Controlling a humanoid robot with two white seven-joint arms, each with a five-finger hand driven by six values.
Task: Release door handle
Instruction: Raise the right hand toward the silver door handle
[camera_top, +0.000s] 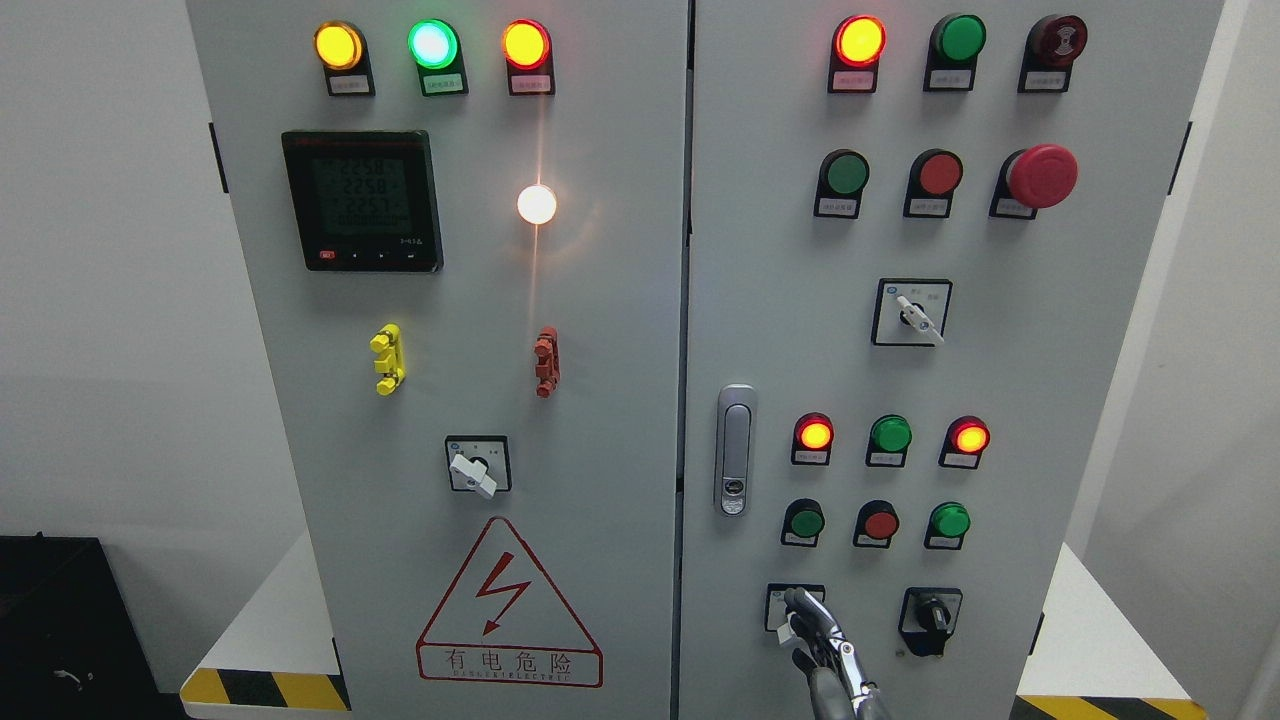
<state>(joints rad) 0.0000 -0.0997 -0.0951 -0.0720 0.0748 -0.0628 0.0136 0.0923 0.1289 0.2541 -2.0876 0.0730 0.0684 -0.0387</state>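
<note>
The silver door handle (735, 450) sits upright in its recess at the left edge of the grey cabinet's right door (760, 300). My right hand (815, 625) comes up from the bottom edge, well below and to the right of the handle, not touching it. Its fingers (830, 640) are stretched upward and hold nothing; the tips lie in front of a small selector switch (778, 607) low on the right door. Both doors look closed, with a narrow seam between them. The left arm is out of sight.
The right door carries lit indicator lamps, push buttons, a red mushroom stop button (1042, 175) and a black knob (930, 618). The left door (600, 400) has a meter (362, 200), a white-handled switch (477, 468) and a warning triangle (508, 605). A black box (60, 620) stands at lower left.
</note>
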